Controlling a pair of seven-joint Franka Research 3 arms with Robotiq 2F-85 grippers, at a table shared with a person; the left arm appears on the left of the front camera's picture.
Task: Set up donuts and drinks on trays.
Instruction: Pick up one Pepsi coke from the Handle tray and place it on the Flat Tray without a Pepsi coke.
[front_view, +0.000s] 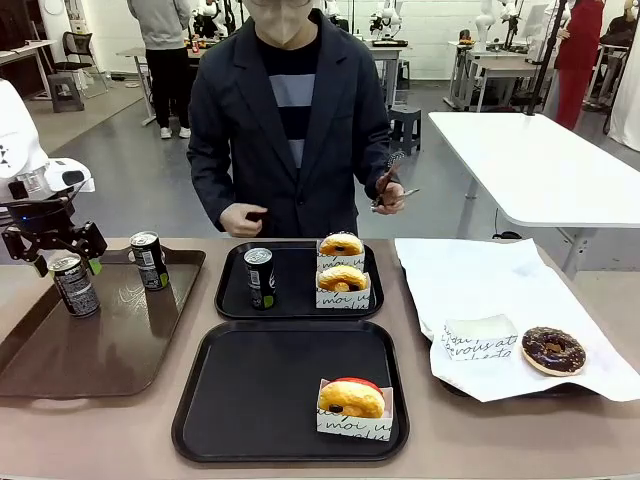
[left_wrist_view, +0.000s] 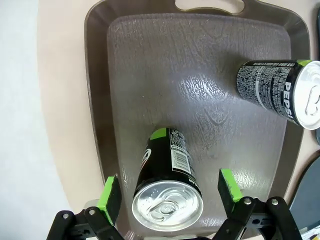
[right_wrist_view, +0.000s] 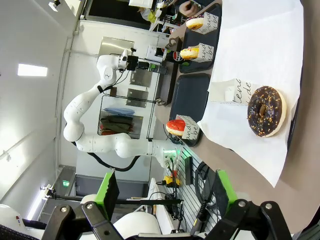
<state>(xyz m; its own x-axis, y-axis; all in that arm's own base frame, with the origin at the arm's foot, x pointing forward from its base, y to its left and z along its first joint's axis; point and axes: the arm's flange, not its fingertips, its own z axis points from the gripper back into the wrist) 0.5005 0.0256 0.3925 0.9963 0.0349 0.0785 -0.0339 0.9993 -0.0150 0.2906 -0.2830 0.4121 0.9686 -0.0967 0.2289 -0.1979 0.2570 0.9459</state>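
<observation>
On the longer brown tray (front_view: 120, 350) stand two black drink cans. My left gripper (front_view: 67, 262) hangs over the left can (front_view: 75, 285), and its green pads (left_wrist_view: 110, 195) straddle the can's top (left_wrist_view: 167, 205) with narrow gaps on both sides. The second can (front_view: 150, 260) stands to its right. The far black tray (front_view: 235, 300) holds a can (front_view: 260, 277) and two sleeved donuts (front_view: 343, 282). A red-iced donut (front_view: 352, 400) sits on the near black tray (front_view: 260, 390). My right gripper (right_wrist_view: 165, 192) is open and holds nothing.
On white paper (front_view: 500, 290) at the right lie a chocolate donut (front_view: 553, 350) and an empty paper sleeve (front_view: 480, 338). The person stands at the far side with tongs (front_view: 390, 190) in one hand. A white table (front_view: 540, 160) stands behind at the right.
</observation>
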